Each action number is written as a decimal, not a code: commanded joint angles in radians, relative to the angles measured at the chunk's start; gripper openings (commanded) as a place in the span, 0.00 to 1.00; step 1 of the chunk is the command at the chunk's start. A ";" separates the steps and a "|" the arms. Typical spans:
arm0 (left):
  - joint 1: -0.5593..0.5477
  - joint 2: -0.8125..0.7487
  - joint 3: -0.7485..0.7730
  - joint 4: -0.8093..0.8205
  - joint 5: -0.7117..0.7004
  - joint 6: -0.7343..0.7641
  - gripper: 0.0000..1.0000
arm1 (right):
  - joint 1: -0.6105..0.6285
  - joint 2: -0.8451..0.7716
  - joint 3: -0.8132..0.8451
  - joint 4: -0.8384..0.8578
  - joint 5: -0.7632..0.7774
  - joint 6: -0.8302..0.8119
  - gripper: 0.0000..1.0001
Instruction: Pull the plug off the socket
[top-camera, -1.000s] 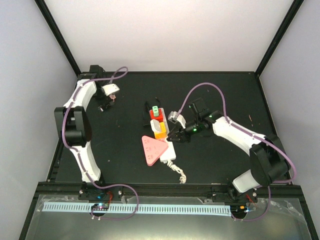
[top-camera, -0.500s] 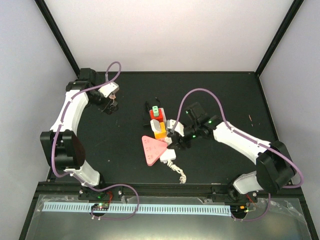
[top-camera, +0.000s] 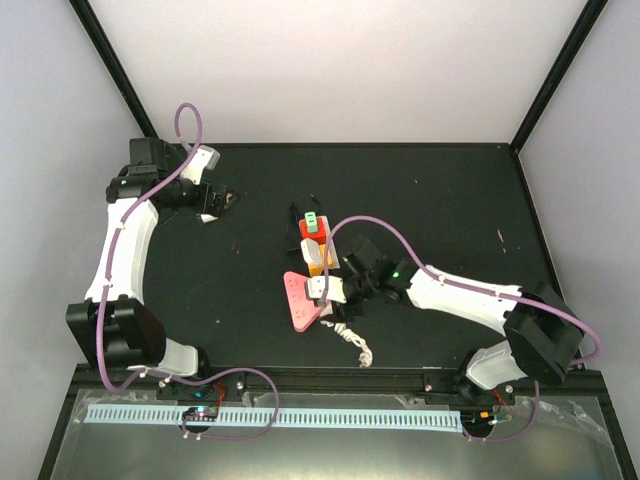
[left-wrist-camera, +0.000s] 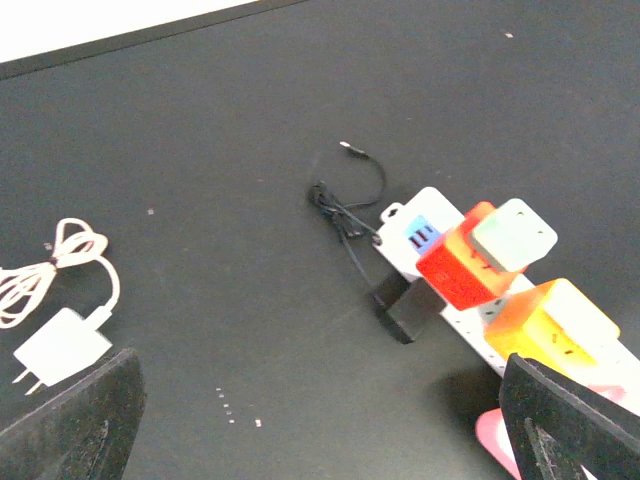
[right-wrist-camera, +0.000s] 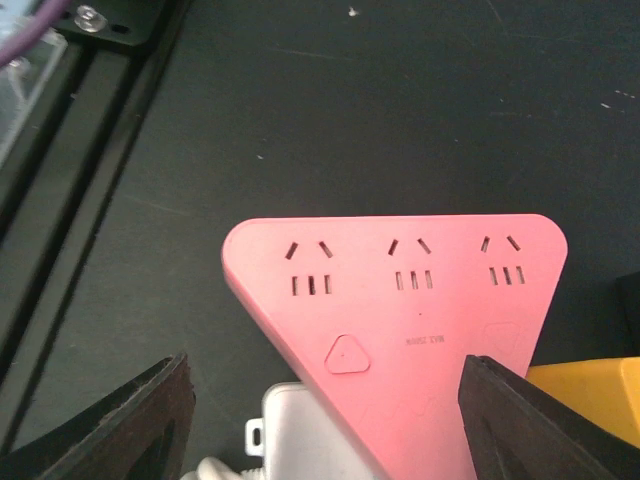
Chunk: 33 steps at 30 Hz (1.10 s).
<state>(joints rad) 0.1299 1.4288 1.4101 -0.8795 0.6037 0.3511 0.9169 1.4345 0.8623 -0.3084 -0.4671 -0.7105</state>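
The socket is a long white power strip (left-wrist-camera: 432, 205) on the black table. It carries a red cube plug (left-wrist-camera: 455, 268) topped by a green-white one (left-wrist-camera: 513, 233), an orange-yellow cube (left-wrist-camera: 556, 318), a black plug (left-wrist-camera: 409, 309) and a pink triangular adapter (right-wrist-camera: 400, 290). In the top view the strip (top-camera: 337, 320) lies mid-table with the pink adapter (top-camera: 299, 298) at its near end. My right gripper (top-camera: 335, 292) is open above that end. In its wrist view its open jaws (right-wrist-camera: 325, 400) stand either side of the pink adapter. My left gripper (top-camera: 207, 208) is open and empty, far to the back left (left-wrist-camera: 315, 400).
A white charger (left-wrist-camera: 60, 345) with a coiled white cord lies under my left gripper. A thin black cable (left-wrist-camera: 345, 205) curls beside the strip's far end. The strip's bundled white cord (top-camera: 353, 341) trails toward the table's near edge. The black frame rail (right-wrist-camera: 70, 130) runs at the left.
My right gripper has moved left and nearer, from beside the yellow cube to over the strip's near end and the pink adapter. My left arm has swung further back and left.
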 joint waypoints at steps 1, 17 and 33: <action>0.003 -0.007 0.045 -0.050 0.117 -0.011 0.99 | 0.025 0.039 -0.037 0.118 0.100 -0.049 0.78; 0.001 -0.032 -0.053 -0.020 0.171 -0.014 0.99 | 0.040 0.160 -0.071 0.196 0.277 -0.138 0.75; -0.001 -0.033 -0.194 0.095 0.242 -0.110 0.99 | -0.074 0.314 0.082 0.205 0.306 -0.098 0.63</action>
<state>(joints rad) 0.1299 1.4189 1.2533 -0.8379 0.7700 0.2752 0.8898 1.6947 0.9085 -0.0673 -0.2188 -0.8246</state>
